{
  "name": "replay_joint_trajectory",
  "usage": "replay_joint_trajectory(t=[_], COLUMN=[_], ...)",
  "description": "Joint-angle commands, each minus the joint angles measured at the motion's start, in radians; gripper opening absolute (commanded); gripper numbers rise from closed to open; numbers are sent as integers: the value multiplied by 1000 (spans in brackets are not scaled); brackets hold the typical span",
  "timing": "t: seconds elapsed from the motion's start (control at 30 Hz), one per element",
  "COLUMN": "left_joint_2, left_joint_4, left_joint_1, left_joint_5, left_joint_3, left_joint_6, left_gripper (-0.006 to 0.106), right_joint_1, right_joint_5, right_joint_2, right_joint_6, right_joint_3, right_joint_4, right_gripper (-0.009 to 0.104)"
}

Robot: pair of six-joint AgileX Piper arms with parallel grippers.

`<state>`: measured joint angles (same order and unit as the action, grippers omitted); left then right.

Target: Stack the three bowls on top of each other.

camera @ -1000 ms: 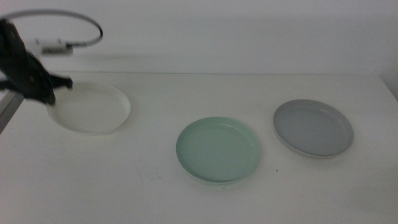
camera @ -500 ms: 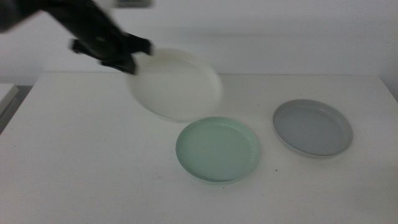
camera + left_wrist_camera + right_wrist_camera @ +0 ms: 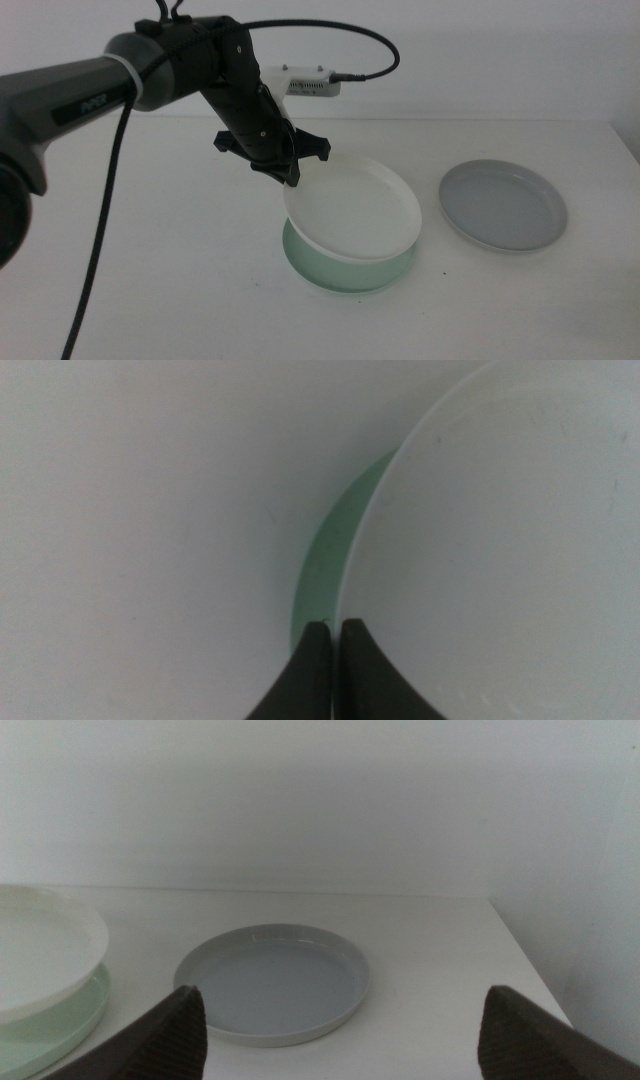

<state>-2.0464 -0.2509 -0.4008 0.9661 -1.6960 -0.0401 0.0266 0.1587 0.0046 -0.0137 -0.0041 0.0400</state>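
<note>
The left gripper [image 3: 290, 172] is seen in the middle view over the centre of the table [image 3: 150, 290], its jaws closed on the rim of the white bowl [image 3: 355, 208] at that bowl's 10 o'clock edge. The white bowl is held tilted above the mint green bowl [image 3: 340, 275], which is largely covered by it; only a crescent of green from about 5 to 9 o'clock is visible. Whether the two bowls touch cannot be determined. In the left wrist view the jaws are pressed together on the white rim [image 3: 352, 590], and a narrow sliver of the green bowl [image 3: 325, 570] is exposed beside it. The grey bowl [image 3: 504, 206] lies flat on the table at 3 o'clock of the pair, apart from them and unobstructed.

A black cable [image 3: 330, 30] is looped above the arm, and a small white box [image 3: 305, 82] is seen mounted on the arm where the cable plugs in; its details are too blurred to resolve.

The right gripper [image 3: 340, 1025] is outside the middle view. In the right wrist view its jaws are spread wide apart, empty, with the grey bowl [image 3: 272, 983] lying between them farther off and the white bowl [image 3: 45, 960] cut off at the frame edge.
</note>
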Motion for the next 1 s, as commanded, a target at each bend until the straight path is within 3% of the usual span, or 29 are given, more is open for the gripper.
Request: replay_joint_trajectory(t=[0.0,0.43,0.6,0.8,0.97], left_joint_2=[-10,-86,-96,-96,-60], left_joint_4=[-21,-57,-52,-52,-45], left_joint_1=[-5,-5,-5,4,3], left_joint_5=[-17,-36,-32,-13,7], left_joint_3=[-1,-1,-1,-1,-1], left_joint_6=[11,11,11,-1,-32], left_gripper=[-2,-1,6,30,66], right_joint_1=[-7,-7,-7,-7,-7], right_joint_5=[-10,-10,-10,-10,-10], right_joint_2=[-5,-5,-5,-5,-5], right_joint_6=[7,7,7,7,7], right_joint_3=[4,4,4,4,4], right_joint_4=[3,3,3,3,3], right_gripper=[92,92,92,92,92])
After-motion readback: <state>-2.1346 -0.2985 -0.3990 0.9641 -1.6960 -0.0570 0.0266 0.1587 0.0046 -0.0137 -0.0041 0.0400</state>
